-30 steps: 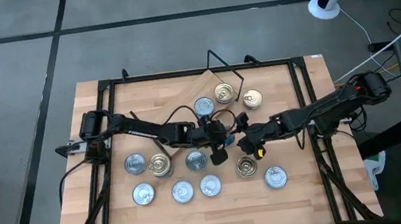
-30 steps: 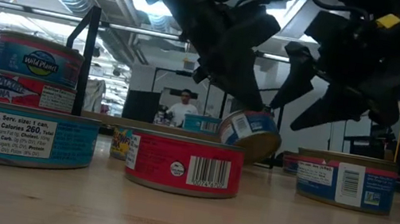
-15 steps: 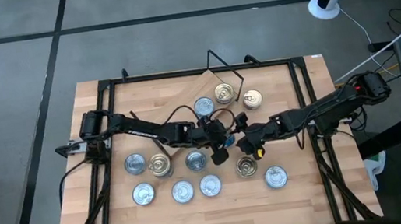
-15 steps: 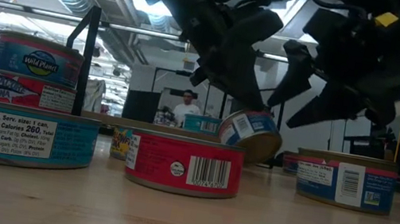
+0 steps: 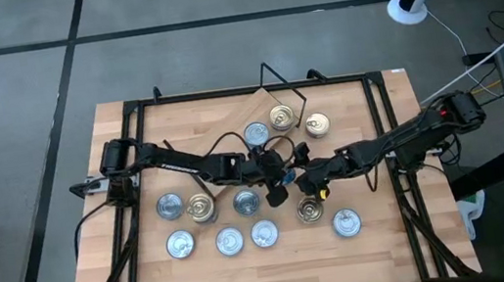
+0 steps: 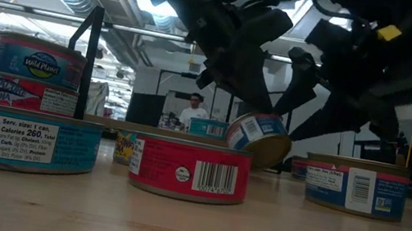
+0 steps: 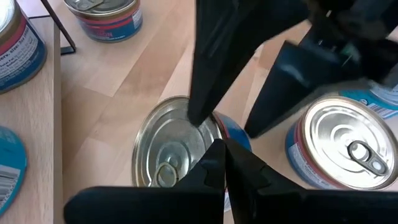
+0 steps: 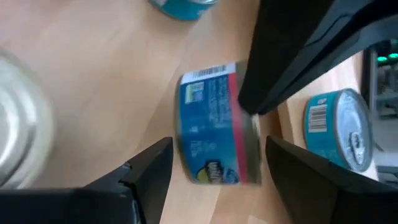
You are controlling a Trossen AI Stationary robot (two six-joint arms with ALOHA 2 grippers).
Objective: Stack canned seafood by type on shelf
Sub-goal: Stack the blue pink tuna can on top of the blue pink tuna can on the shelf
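1. Centrally, a tilted tin hangs in the air above the table; the left gripper has its fingers shut on the rim, holding the tin.
2. Just beside, the right gripper straddles that tin with fingers spread wide, not clamped on it.
3. Other tins lie in a row nearer the front; the shelf at the back carries single tins.
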